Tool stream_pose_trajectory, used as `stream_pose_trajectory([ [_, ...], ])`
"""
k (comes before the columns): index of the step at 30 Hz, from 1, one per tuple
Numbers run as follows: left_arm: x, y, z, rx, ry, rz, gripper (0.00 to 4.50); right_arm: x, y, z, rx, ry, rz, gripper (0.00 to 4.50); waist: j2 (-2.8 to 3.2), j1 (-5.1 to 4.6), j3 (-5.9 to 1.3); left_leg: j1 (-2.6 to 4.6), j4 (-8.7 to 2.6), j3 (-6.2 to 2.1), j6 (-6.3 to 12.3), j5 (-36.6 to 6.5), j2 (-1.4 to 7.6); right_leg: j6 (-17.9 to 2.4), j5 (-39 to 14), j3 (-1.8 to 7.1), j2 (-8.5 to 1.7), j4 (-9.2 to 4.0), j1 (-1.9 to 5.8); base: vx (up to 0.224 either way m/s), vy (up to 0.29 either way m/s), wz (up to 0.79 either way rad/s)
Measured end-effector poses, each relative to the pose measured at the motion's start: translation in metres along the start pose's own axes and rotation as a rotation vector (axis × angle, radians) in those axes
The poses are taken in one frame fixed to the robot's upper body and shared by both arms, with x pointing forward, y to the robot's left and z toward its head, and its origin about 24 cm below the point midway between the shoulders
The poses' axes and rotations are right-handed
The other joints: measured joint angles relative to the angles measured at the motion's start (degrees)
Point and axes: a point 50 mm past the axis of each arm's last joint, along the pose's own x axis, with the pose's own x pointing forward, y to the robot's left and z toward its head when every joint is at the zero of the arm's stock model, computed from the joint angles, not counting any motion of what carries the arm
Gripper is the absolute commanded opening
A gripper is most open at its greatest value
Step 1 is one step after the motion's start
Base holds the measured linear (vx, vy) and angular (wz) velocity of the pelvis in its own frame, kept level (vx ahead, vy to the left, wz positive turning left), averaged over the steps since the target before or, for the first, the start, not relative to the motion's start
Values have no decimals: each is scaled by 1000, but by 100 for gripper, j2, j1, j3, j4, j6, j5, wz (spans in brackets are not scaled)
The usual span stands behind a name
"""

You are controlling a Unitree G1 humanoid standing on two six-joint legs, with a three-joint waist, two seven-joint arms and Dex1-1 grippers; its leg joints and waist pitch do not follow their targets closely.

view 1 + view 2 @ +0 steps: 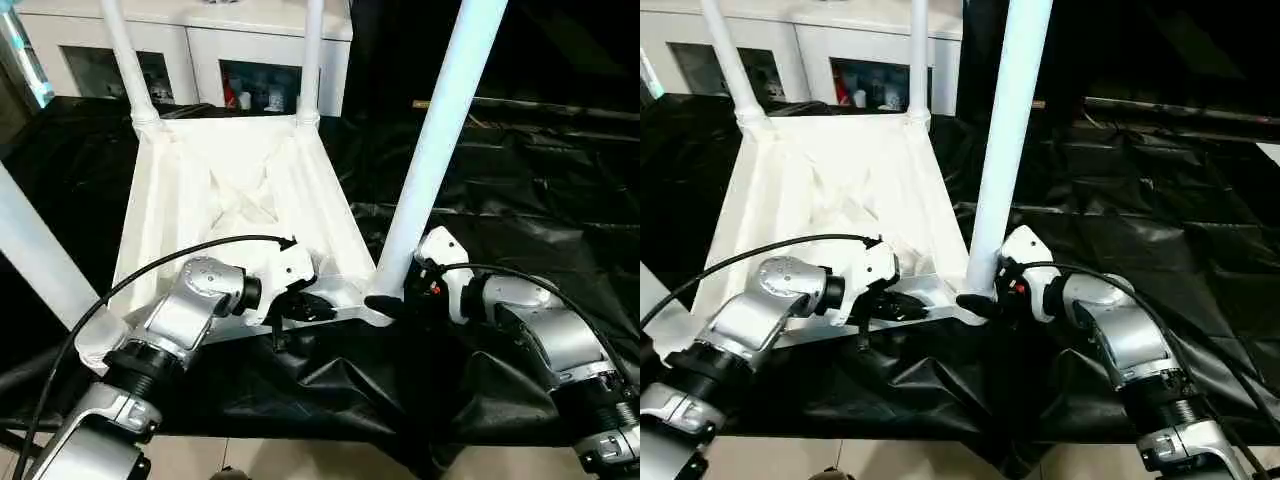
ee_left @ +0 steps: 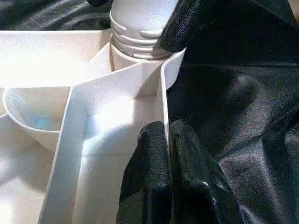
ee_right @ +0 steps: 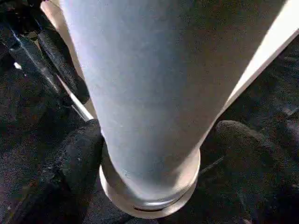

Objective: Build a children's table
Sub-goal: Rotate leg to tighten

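tabletop (image 1: 230, 190) is laid underside-up on black sheeting (image 1: 520, 200) | near-right leg (image 1: 440, 130) is stood upright in its corner socket, long axis toward 12 | right gripper (image 3: 154, 154) is spread around leg base, nearer arm | left gripper (image 2: 170, 154) is pinched on near rim, leg at 3

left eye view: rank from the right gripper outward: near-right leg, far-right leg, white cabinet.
1. near-right leg: between the fingers of the right gripper, at its socket.
2. far-right leg: tabletop's far corner.
3. white cabinet: behind the table, farthest.
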Motion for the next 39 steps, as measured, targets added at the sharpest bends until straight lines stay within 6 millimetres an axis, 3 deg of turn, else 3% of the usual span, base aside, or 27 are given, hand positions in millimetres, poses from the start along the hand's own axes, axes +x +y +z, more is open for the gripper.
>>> stream_pose_trajectory([
  [13, 0, 0, -1, -10, 6, 15, 0, 4, 3, -2, 17, -11, 13, 279, -2, -30, 0, 2, 8, 1, 0, 0, 1, -1, 1, 2, 1, 7, 1, 0, 0, 0],
  [24, 48, 18, 18, -78, 26, 339, 0, 51, -15, 0, 352, -104, -571, 263, -75, -142, -20, 33, 44, -5, -3, 3, -13, 11, 2, 10, 1, 30, 13, 0, 0, 0],
  [30, 62, 17, 25, -83, 41, 382, 0, 66, -15, 6, 389, -91, -683, 263, -96, -201, -61, 31, 42, -10, -3, 3, -20, 18, 3, 9, 1, 26, 18, 0, 0, 0],
  [31, 62, 18, 25, -83, 42, 382, 0, 66, -15, 6, 387, -93, -685, 318, -93, -200, -66, 30, 40, -9, -3, 3, -20, 19, 2, 10, 1, 24, 18, 0, 0, 0],
  [39, 60, 18, 24, -63, 20, 351, 0, 63, -16, 0, 322, -54, -623, 383, -88, -183, -63, 18, 29, -10, -3, 3, -20, 17, 4, 3, 1, 8, 14, 0, 0, 0],
])
